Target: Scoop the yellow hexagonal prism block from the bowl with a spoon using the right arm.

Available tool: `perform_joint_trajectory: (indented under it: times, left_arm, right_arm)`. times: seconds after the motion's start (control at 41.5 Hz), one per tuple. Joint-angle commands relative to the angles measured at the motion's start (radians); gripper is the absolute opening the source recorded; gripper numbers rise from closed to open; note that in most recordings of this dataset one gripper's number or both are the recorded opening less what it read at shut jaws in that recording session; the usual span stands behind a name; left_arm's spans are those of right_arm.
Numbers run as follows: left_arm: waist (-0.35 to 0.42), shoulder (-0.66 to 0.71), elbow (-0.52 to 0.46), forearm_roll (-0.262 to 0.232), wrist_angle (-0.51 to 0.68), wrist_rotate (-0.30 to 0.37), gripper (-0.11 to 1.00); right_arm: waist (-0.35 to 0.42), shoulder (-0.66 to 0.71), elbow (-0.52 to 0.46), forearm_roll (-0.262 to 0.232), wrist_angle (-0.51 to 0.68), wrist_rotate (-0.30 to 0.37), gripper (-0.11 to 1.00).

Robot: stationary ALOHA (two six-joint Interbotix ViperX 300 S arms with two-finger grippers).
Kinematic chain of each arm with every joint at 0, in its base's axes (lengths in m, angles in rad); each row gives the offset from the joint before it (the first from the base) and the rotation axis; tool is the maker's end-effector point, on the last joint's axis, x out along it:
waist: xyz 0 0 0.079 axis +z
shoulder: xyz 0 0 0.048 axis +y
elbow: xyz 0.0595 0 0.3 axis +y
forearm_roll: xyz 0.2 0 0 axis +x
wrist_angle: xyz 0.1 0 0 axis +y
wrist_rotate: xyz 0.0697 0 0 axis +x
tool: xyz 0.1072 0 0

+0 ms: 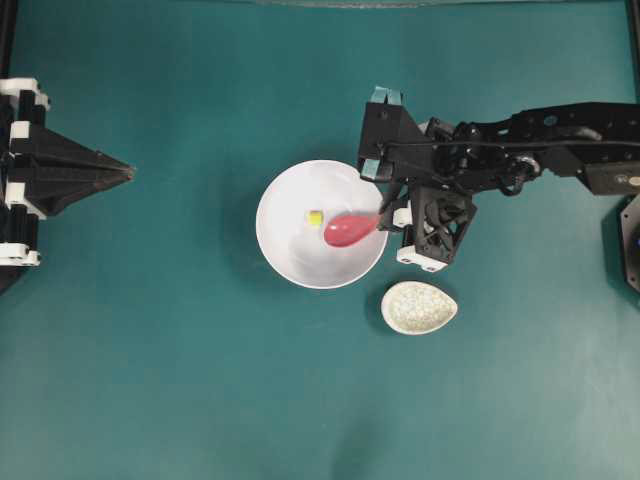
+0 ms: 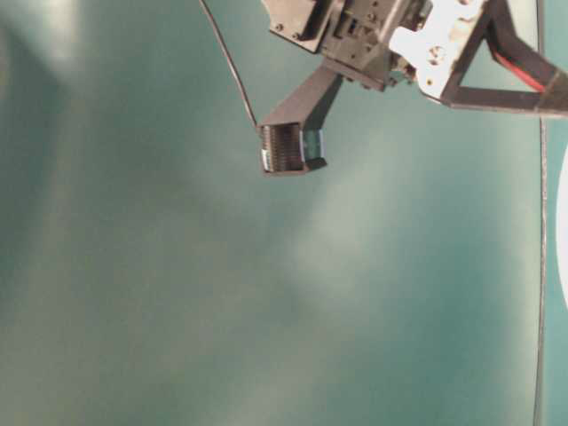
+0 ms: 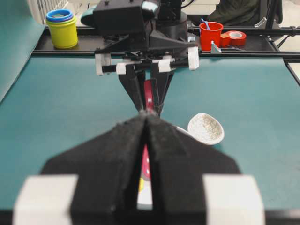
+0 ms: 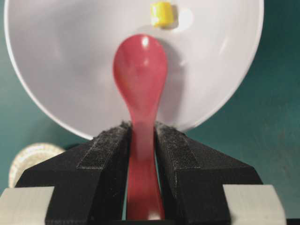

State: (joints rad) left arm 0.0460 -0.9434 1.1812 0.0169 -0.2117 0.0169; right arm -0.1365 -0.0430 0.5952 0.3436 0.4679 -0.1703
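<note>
Teal covers the whole bench (image 1: pixel 150 380), seen from overhead. Near its centre sits a large white bowl (image 1: pixel 285 255). Inside the bowl, a tiny yellow hexagonal prism block (image 1: pixel 315 216) lies just above the middle. A glossy pink-red spoon (image 1: pixel 348 229) reaches into the bowl from 3 o'clock, its scoop just beside the block at the block's 4 o'clock; whether the two touch is unclear.

The right gripper (image 1: pixel 388 214) comes in from 3 o'clock over the bowl's rim. In the right wrist view its jaws are clamped on the spoon's handle, one padded finger on each side, with the scoop pointing toward the block at 12 o'clock.

A small speckled egg-shaped dish (image 1: pixel 419 307) stands near the bowl at the bowl's 4 o'clock, apart from it.

The left gripper (image 1: pixel 128 172) rests at 9 o'clock, well apart from the bowl, its jaws pressed together and holding nothing.
</note>
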Motion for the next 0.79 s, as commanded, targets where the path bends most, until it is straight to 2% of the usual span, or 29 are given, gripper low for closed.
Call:
perform_joint_trajectory:
  times: [0.0,0.771]
  left_arm:
    - [0.002,0.008,-0.012,0.002,-0.011,0.0,0.0]
    - [0.002,0.005,-0.012,0.002,-0.015,-0.002,0.0]
  right_arm:
    - [-0.002,-0.008,-0.021,-0.002,-0.008,0.002,0.24]
    - [-0.023,0.058,-0.06,-0.002,-0.133,0.002,0.24]
